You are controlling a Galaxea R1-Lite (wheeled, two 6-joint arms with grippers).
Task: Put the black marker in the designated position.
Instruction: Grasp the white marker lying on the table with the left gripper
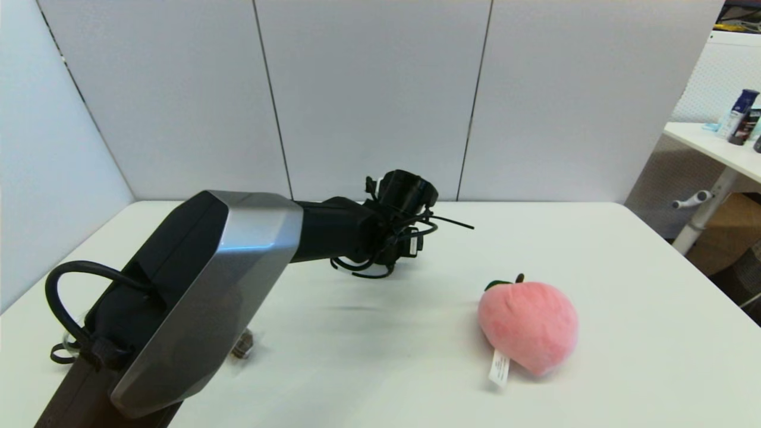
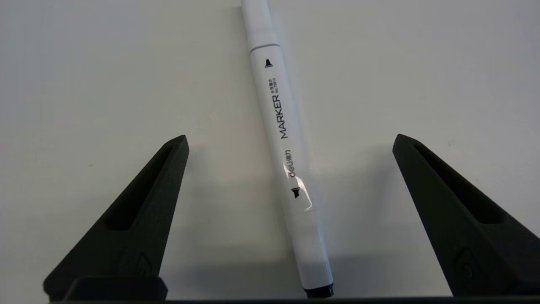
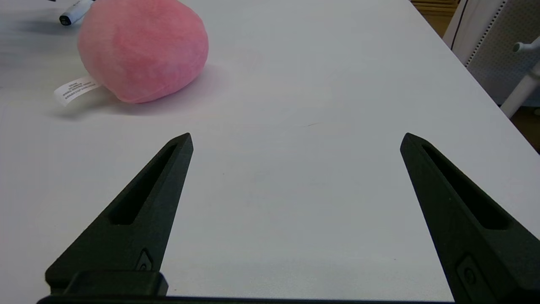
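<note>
White panels close off the back of the white table [image 1: 624,309], and off to my right stands another desk with bottles too small to read. My left arm reaches out over the middle of the table, and its bulk hides most of what lies beneath it in the head view; a small brown thing peeks out at the arm's edge near me, too covered to name.

My left pincer [image 2: 290,141] hangs released above the black marker [image 2: 283,139], its two fingers spread wide to either side and touching nothing. Between them the marker lies flat on the table, white-barrelled, with the word MARKER printed along it. One dark tip shows close to my wrist; the far end is cut off by the picture's edge. From the head view the marker itself is hidden behind my wrist.

My right pincer [image 3: 296,139] rests low over bare table on my right side, fingers likewise released and holding nothing. Ahead of it sits a pink plush peach [image 3: 142,48] with a white label. Beyond the peach, one dark-tipped end of the marker [image 3: 74,12] pokes out, the rest cut off.
</note>
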